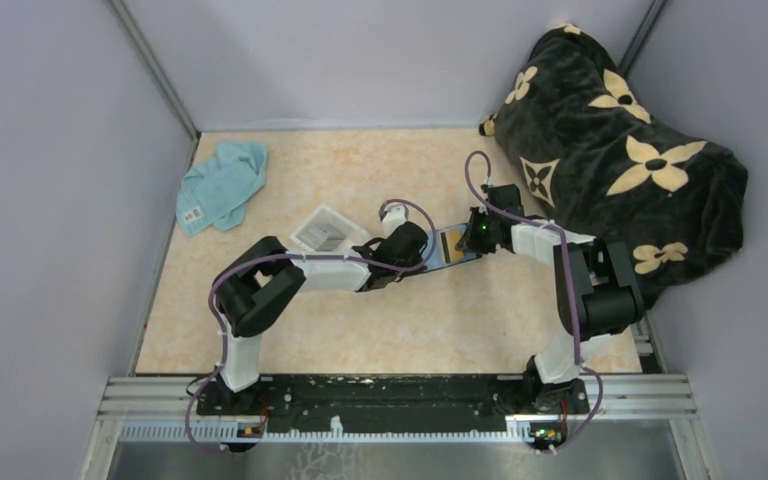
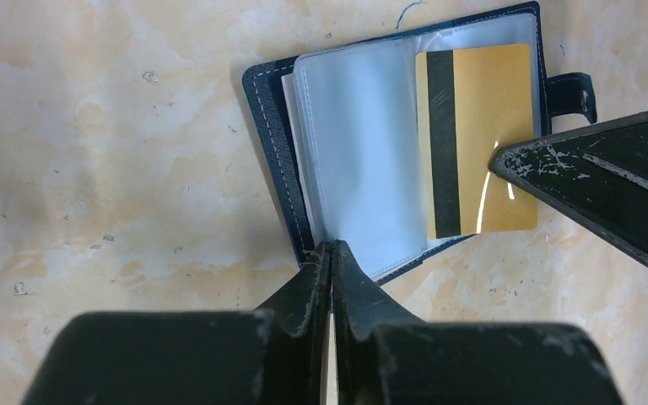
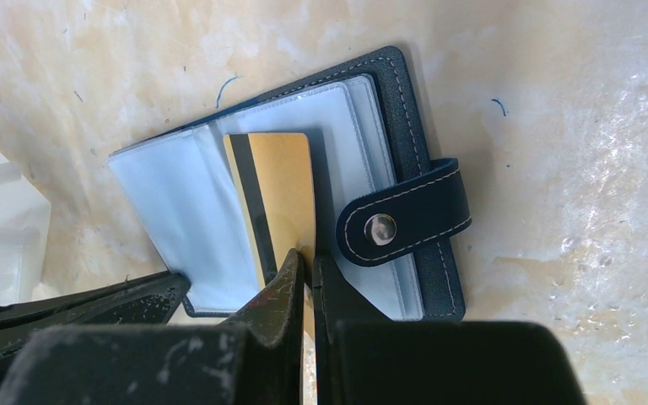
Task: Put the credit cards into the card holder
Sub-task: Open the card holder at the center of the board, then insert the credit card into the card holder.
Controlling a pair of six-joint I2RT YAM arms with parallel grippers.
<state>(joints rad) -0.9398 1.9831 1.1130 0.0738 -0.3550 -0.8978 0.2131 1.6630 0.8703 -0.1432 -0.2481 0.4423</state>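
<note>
Gold card (image 3: pixel 283 190), pinched by right gripper (image 3: pixel 310 261), appears part-inserted in open card holder (image 3: pixel 413 152). Left gripper (image 2: pixel 331 249) is pressed together at its sleeve edge. Grey cards (image 1: pixel 326 237) remain in tray (image 1: pixel 332 211).

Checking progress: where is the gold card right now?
Top view, right of table centre: the gold card lies on the open card holder's clear sleeves, one edge pinched by the right claw.

Left arm (image 1: pixel 330 272) and right arm (image 1: pixel 545 240) stretch forward and converge; both sets of jaws closed.

One credit card (image 2: pixel 481 139) lies on card holder (image 2: pixel 266 126), right of tray (image 1: pixel 326 232).
</note>
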